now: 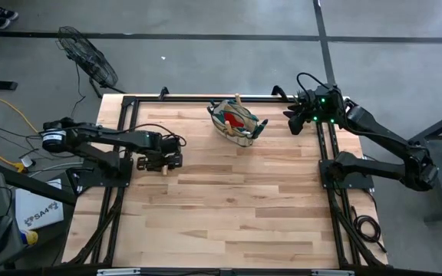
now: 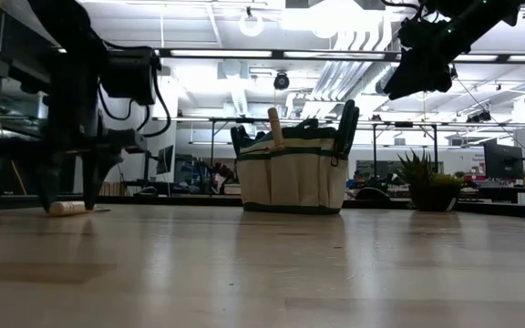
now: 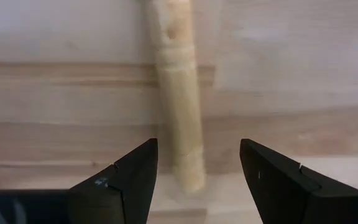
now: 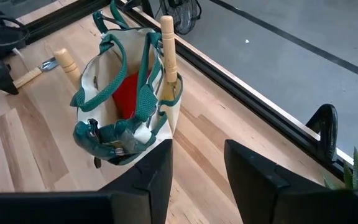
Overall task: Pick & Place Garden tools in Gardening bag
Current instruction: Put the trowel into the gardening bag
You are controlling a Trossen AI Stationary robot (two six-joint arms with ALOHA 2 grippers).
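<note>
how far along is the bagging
Mostly done: the bag already holds a red cloth and wooden-handled tools. In hand: the left gripper is open and low over one wooden-handled tool lying on the table. That tool is the only one seen left out. The right gripper waits open near the bag.

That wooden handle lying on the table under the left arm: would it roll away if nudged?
Probably. The wooden handle looks round and smooth, so a sideways nudge could roll it. It seems stiff, likely light. The open left pincer straddles it, which should limit rolling.
</note>
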